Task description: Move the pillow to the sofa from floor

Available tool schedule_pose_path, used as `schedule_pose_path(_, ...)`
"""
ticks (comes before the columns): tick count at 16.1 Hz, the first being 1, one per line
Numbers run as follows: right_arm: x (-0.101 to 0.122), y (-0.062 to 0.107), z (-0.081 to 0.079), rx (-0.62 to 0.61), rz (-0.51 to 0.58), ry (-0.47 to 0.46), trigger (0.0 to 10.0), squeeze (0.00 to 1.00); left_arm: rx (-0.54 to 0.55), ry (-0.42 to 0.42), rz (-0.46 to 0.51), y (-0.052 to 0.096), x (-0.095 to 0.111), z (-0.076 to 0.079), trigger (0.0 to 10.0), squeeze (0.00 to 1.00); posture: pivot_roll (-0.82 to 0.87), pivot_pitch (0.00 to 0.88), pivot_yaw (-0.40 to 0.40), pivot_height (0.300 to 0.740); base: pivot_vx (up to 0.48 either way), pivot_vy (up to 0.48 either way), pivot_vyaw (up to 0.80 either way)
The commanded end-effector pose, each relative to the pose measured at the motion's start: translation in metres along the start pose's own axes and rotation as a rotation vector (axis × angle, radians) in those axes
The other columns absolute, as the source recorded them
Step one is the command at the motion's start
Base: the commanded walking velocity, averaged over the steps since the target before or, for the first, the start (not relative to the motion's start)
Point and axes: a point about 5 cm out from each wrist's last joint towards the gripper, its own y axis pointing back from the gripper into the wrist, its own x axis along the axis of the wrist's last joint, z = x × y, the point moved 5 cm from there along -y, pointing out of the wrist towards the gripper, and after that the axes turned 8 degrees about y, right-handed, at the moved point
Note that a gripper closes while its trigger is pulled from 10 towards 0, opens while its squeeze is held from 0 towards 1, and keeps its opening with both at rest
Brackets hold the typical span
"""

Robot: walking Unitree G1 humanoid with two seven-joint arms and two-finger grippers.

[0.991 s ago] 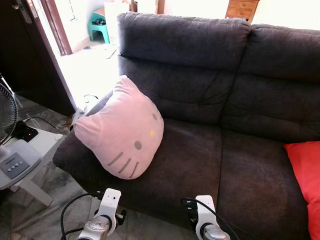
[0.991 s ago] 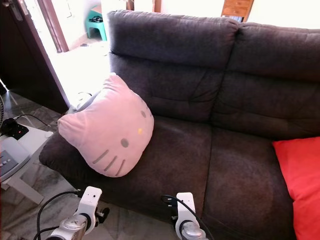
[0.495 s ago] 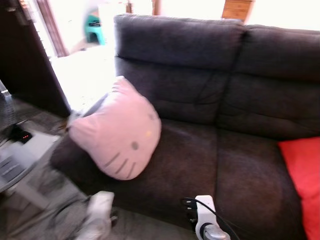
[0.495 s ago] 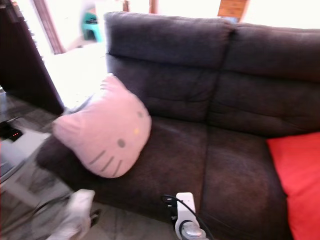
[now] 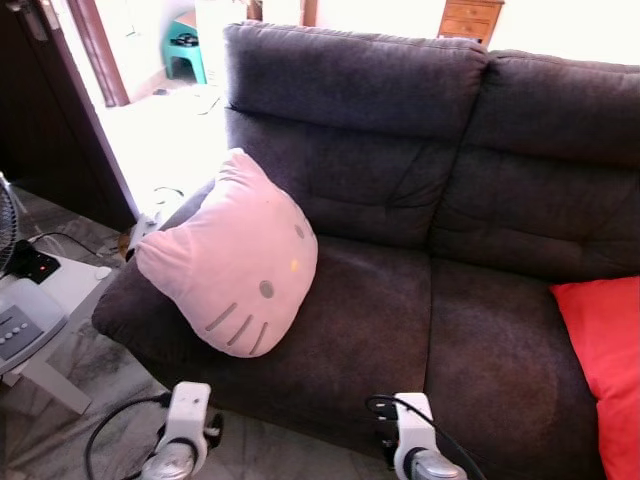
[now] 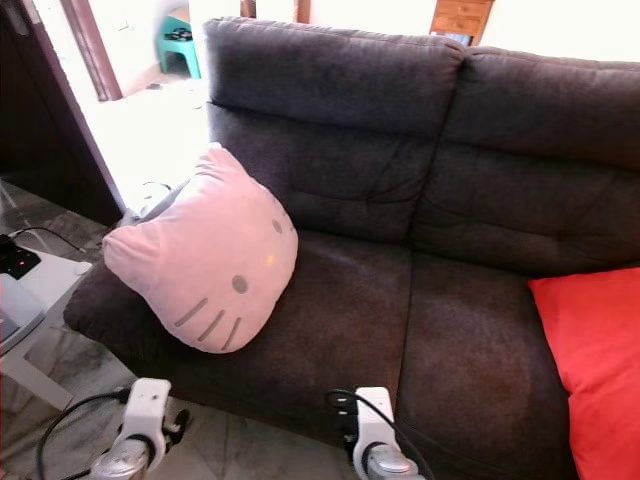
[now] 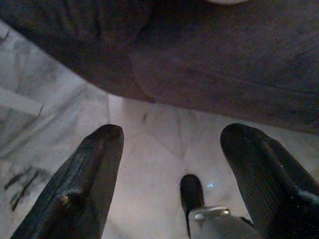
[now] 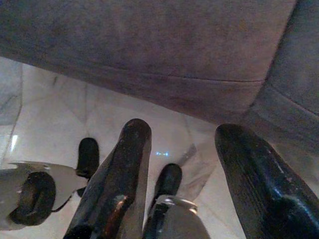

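Pink pillow [image 5: 235, 258] already on sofa [image 5: 400, 200], leaning at its left arm end w/ back cushion behind. Left gripper [image 7: 169, 174] & right gripper [image 8: 182, 164] spread, empty, low before sofa front. Best: back off gently, avoid nudging pillow.

Red cushion [image 5: 603, 360] at the far right end of the seat. Off the left end: white fan base [image 5: 28, 325] with a button panel, standing on a small white table. Black power strip [image 5: 38, 264] with a red light just behind it, cable trailing. Dark door [image 5: 45, 120] at left, teal stool [image 5: 186, 48] in the bright room behind, wooden drawers [image 5: 470, 20] top right.
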Motion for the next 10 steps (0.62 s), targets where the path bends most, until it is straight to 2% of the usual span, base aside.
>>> schedule_pose_path(1,-0.001,0.0,-0.002,0.015,-0.011,0.007,10.0,0.0,-0.033,-0.058,0.039,-0.003,0.012,0.01,10.0,0.0,0.17,0.068,-0.078,0.74,0.0,0.0,0.0)
schedule_pose_path(4,-0.001,0.0,-0.003,0.018,-0.009,0.011,10.0,0.0,-0.046,0.022,0.046,-0.007,0.022,0.021,10.0,0.0,0.16,0.056,-0.077,0.74,0.0,0.0,0.0)
schedule_pose_path(6,-0.002,0.0,-0.002,0.014,-0.009,0.018,10.0,0.0,-0.031,0.094,0.029,-0.008,0.023,0.022,10.0,0.0,0.16,0.051,-0.074,0.74,0.0,0.0,0.0)
schedule_pose_path(7,-0.002,0.0,-0.002,0.012,-0.009,0.019,10.0,0.0,-0.026,0.105,0.024,-0.009,0.022,0.022,10.0,0.0,0.16,0.051,-0.074,0.74,0.0,0.0,0.0)
schedule_pose_path(9,-0.003,0.0,-0.001,0.01,-0.012,0.02,10.0,0.0,-0.008,0.224,0.011,-0.009,0.021,0.02,10.0,0.0,0.16,0.044,-0.072,0.74,0.0,0.0,0.0)
schedule_pose_path(10,-0.003,0.0,-0.001,0.008,-0.012,0.02,10.0,0.0,-0.019,0.229,0.008,-0.009,0.022,0.022,10.0,0.0,0.16,0.042,-0.072,0.74,0.0,0.0,0.0)
